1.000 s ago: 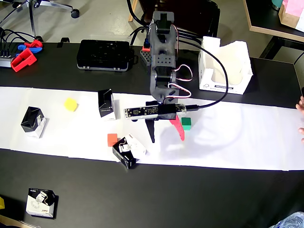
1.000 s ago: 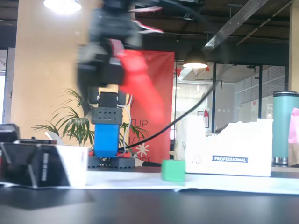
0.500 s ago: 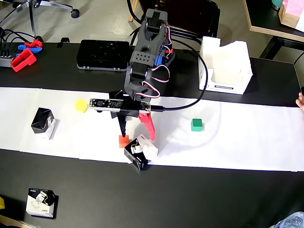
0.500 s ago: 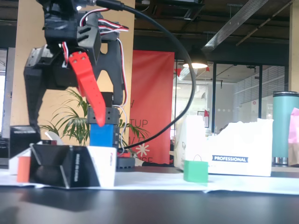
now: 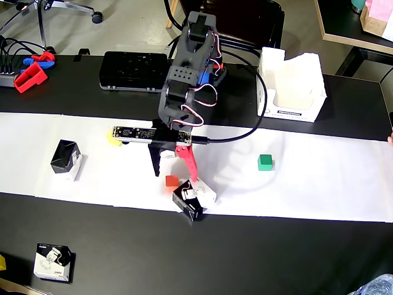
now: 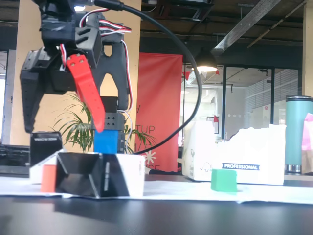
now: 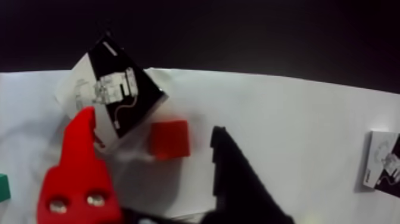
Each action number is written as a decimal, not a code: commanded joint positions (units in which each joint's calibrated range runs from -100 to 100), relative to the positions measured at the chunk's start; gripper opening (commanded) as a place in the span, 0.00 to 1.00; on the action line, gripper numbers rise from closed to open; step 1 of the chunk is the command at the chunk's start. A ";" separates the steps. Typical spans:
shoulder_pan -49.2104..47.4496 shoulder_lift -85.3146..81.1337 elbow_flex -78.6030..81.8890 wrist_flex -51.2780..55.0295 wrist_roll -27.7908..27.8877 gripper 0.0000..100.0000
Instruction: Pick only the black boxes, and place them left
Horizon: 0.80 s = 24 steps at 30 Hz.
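One black box (image 5: 193,198) lies tilted at the near edge of the white paper; it also shows in the fixed view (image 6: 100,175) and the wrist view (image 7: 113,89). A second black box (image 5: 66,158) stands on the paper at the left, also at the right edge of the wrist view (image 7: 381,159). A third black box (image 5: 54,262) sits on the dark table at the bottom left. My gripper (image 5: 175,177) is open and empty. It hovers above the paper (image 6: 62,129), its red finger (image 7: 74,167) beside the tilted box.
An orange cube (image 5: 171,181) lies between the open fingers, under them. A green cube (image 5: 265,162) sits to the right, and a yellow cube (image 5: 113,136) is partly hidden by the arm. A big white carton (image 5: 288,86) stands at the back right.
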 commanded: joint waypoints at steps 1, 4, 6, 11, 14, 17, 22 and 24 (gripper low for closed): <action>0.60 -8.53 -2.85 -1.23 -0.25 0.34; 0.34 -8.53 -2.93 -1.23 0.06 0.19; 0.34 -8.69 -3.02 -1.23 0.06 0.18; 0.25 -16.12 -3.20 -0.91 -0.41 0.27; -0.96 -24.57 8.59 -0.99 -0.20 0.36; -1.31 -35.24 23.31 -0.99 -0.25 0.36; -1.92 -48.67 42.90 -1.07 0.01 0.37; -2.26 -50.81 44.41 -1.07 0.01 0.36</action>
